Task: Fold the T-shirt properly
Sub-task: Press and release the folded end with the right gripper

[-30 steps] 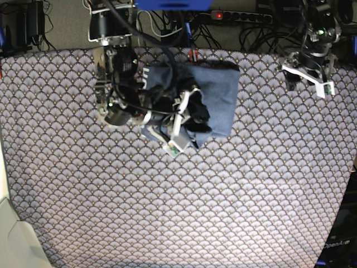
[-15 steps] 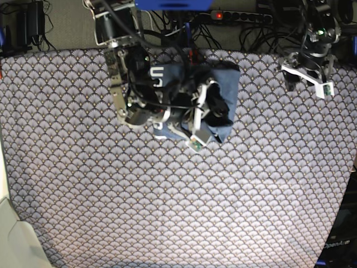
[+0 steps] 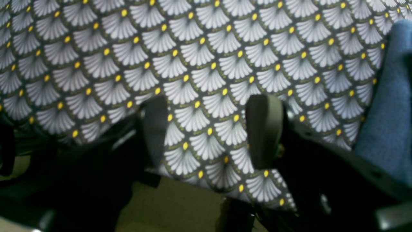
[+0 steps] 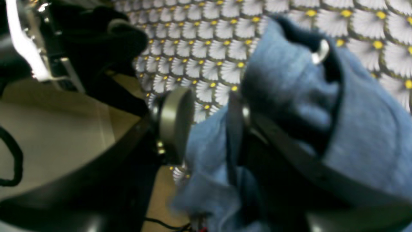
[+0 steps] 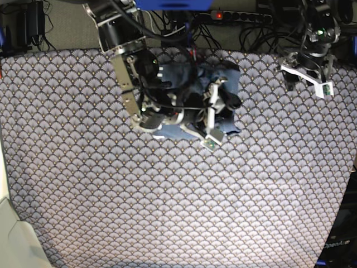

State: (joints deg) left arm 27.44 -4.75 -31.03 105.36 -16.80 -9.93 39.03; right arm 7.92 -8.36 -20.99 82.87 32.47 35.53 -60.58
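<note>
The slate-blue T-shirt [image 5: 230, 80] lies bunched near the table's far edge, mostly hidden under my right arm. My right gripper [image 5: 226, 111] hovers over its right part. In the right wrist view the right gripper [image 4: 206, 125] has its fingers apart. The T-shirt [image 4: 360, 135] lies behind the right-hand finger and shows behind the gap. My left gripper [image 5: 305, 81] hangs open at the far right, apart from the cloth. In the left wrist view the left gripper [image 3: 209, 129] holds nothing. A strip of the T-shirt [image 3: 386, 112] shows at the right edge.
The fan-scale tablecloth [image 5: 167, 195] covers the whole table. A power strip and cables [image 5: 240, 17] lie behind the far edge. A pale object [image 5: 14, 240] sits at the lower left corner. The table's far edge [image 3: 180, 180] shows below the left gripper.
My right arm has swept rightward across the T-shirt, dragging the bunched cloth with it, and its jaws have parted. The left arm has stayed put.
</note>
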